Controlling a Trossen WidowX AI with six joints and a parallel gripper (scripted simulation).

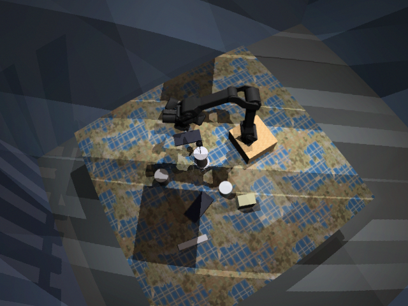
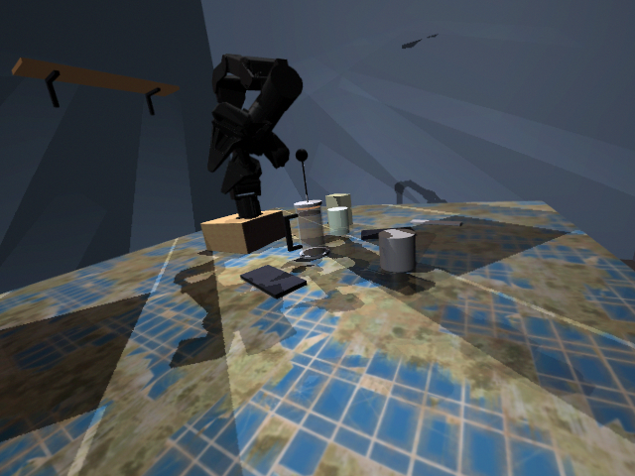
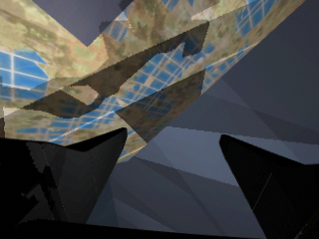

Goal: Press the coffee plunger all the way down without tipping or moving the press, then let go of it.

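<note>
Gripper (image 1: 167,111) of mine hung wide apart, gripping nothing, at ten o'clock from the coffee press (image 1: 201,158); plunger knob (image 2: 301,154) stood raised above the worktop (image 2: 389,369).

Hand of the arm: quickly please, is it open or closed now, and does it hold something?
Hand: open wide, holding nothing; only table top and background show between its fingers in the wrist view.
</note>
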